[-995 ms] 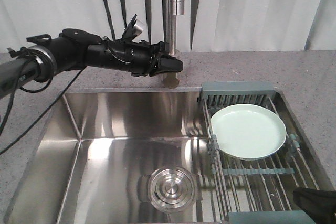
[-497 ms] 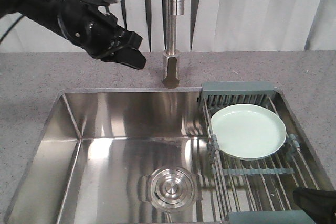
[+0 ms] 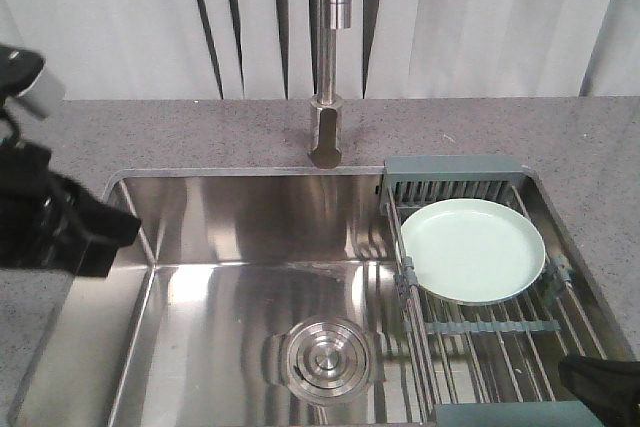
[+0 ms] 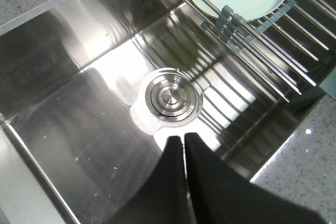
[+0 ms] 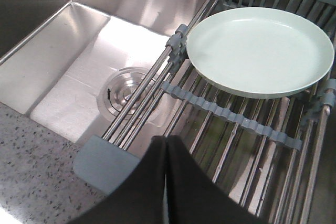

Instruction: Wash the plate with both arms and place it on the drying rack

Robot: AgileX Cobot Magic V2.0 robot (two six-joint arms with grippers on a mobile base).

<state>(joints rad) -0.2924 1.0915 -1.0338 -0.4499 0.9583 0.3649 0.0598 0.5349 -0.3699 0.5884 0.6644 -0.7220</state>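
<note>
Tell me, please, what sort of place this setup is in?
Most likely a kitchen sink station: a steel sink set in a speckled counter, a tall faucet, and a plate lying on a drying rack.

round pale mint-green matte plate showing plain, unpatterned | steel-rod drying rack wearing grey-green plastic bars | brushed stainless sink gleaming silver | stone countertop showing grey speckle | both arms showing black
</note>
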